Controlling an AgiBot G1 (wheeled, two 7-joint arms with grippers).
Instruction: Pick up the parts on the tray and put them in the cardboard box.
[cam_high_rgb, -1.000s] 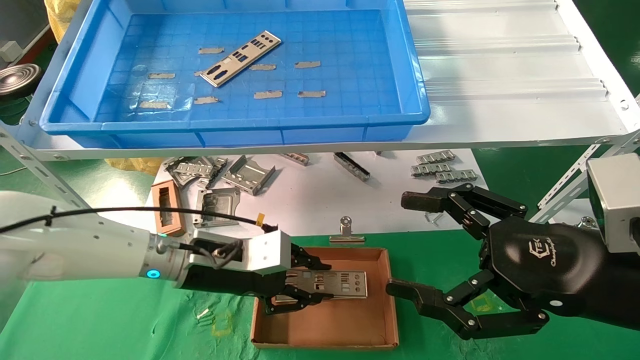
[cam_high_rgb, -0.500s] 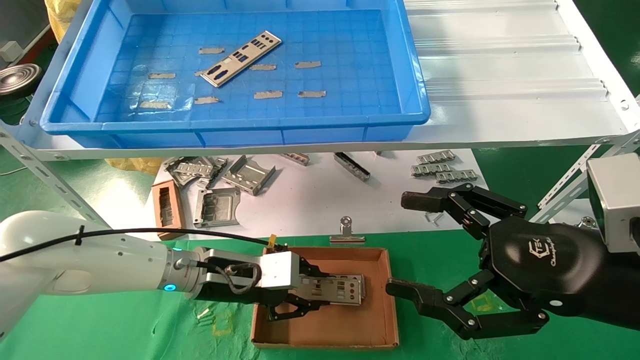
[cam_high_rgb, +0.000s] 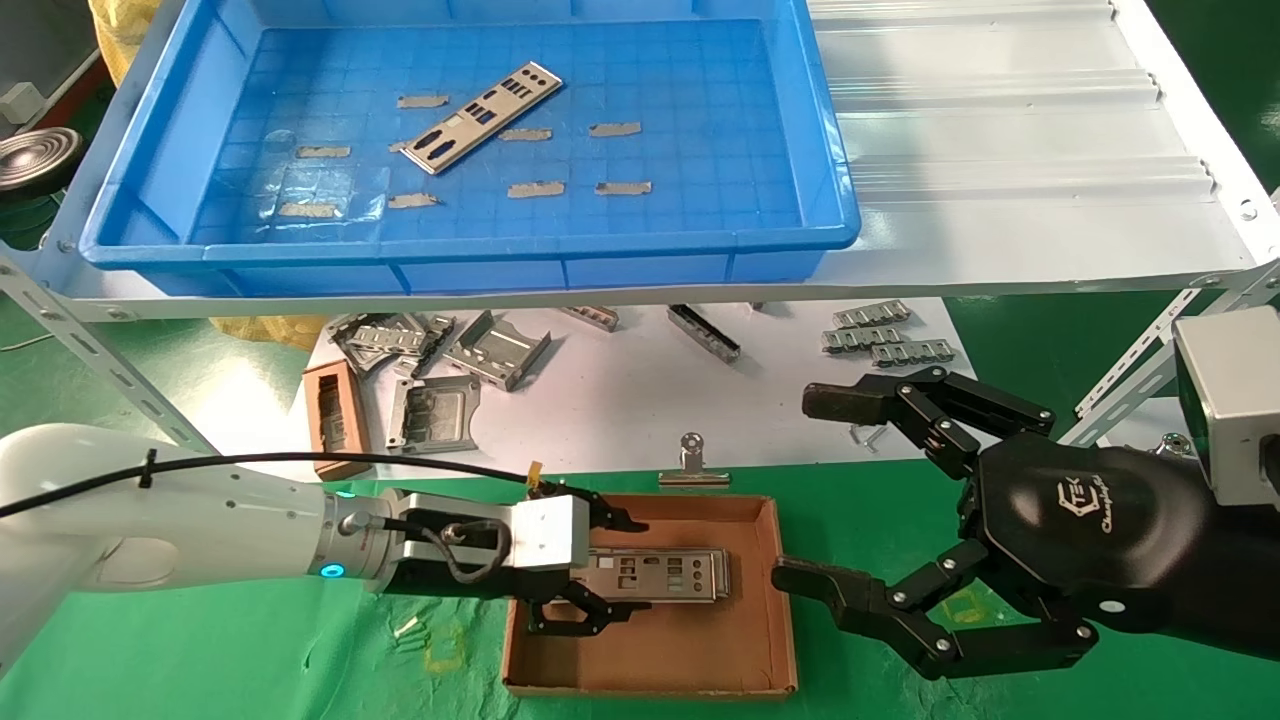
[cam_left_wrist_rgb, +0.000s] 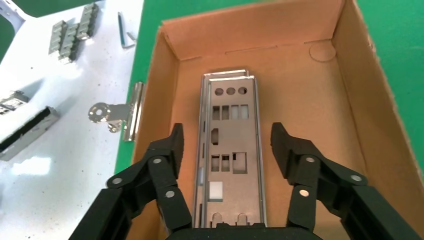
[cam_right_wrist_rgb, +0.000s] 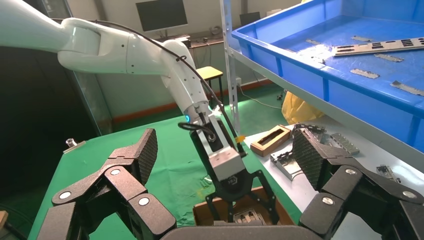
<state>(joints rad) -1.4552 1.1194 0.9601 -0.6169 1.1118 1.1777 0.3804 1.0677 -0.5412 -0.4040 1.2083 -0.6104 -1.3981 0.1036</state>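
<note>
Green matting covers your bench (cam_high_rgb: 250, 660), a white shelf holding the tray (cam_high_rgb: 150, 190).
Your left gripper (cam_high_rgb: 585, 570) straddles a plate (cam_high_rgb: 660, 575) in the cardboard box (cam_high_rgb: 700, 660), jaws apart; right gripper (cam_high_rgb: 840, 500) waits alongside, jaws spread.

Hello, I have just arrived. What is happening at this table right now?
The left gripper is low over the small brown cardboard box, fingers open on either side of a thin silver metal plate that lies on top of another plate in the box, apparently just released. One more silver plate lies in the large blue plastic tray on the shelf, among greyish tape scraps. The right gripper hangs open beside the box, idle.
</note>
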